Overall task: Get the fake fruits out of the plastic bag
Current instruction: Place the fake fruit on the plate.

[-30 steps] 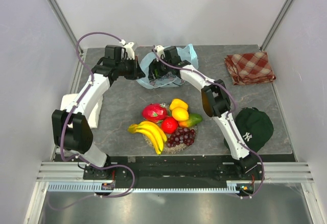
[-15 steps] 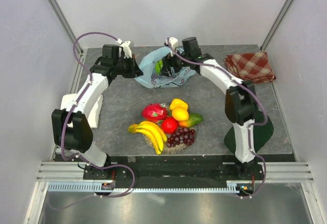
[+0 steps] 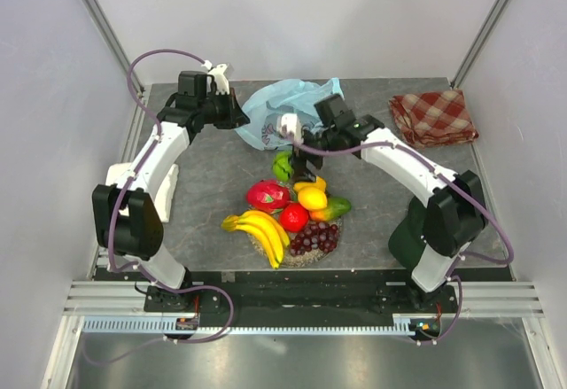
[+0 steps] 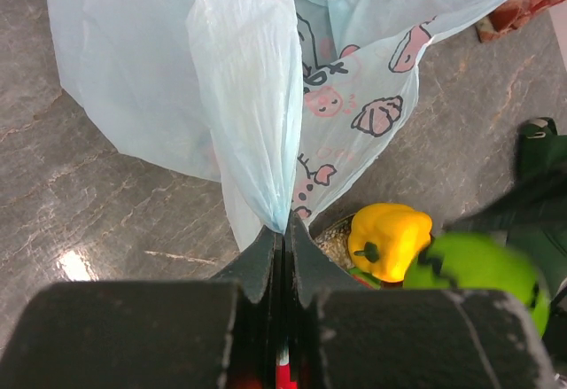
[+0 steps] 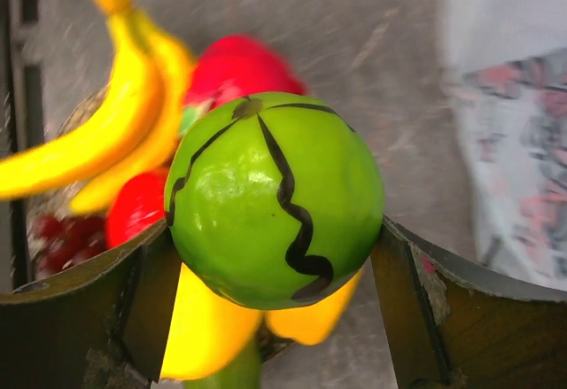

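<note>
Right jaws clasp green melon (image 5: 275, 198) over fruit pile (image 3: 288, 216) far edge.

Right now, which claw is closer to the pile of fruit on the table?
Right. The right claw, gripping a green fruit, hovers at the far edge of the pile; the left claw pinches the blue bag farther back, on the left.

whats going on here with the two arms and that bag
The left gripper is shut on a gathered fold of the light blue printed plastic bag. The right gripper grips a round green plastic fruit with black wavy stripes, right at the pile of other fake fruits already out of the bag.
</note>
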Available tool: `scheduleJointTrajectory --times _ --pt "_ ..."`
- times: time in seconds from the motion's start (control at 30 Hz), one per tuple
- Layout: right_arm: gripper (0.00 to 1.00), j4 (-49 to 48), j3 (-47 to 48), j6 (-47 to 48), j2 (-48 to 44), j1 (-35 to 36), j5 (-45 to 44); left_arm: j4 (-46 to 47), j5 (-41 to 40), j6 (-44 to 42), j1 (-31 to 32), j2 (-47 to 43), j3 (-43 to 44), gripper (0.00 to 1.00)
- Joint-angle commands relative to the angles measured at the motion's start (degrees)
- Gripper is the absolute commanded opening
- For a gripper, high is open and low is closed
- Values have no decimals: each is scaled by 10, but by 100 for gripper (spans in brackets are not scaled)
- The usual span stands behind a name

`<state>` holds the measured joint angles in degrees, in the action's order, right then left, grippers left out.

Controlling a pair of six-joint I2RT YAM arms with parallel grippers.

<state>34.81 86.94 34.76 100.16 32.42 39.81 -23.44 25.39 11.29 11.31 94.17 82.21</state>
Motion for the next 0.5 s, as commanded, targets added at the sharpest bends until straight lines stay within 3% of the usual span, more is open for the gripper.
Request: scheduleJointTrajectory --times 0.0,0.47 --pt "42 71 -38 135 -55 62 -42 12 7 1 -3 -13 22 2" --pt "43 114 -68 190 -50 177 -183 19 6 -13 -4 -44 19 2"
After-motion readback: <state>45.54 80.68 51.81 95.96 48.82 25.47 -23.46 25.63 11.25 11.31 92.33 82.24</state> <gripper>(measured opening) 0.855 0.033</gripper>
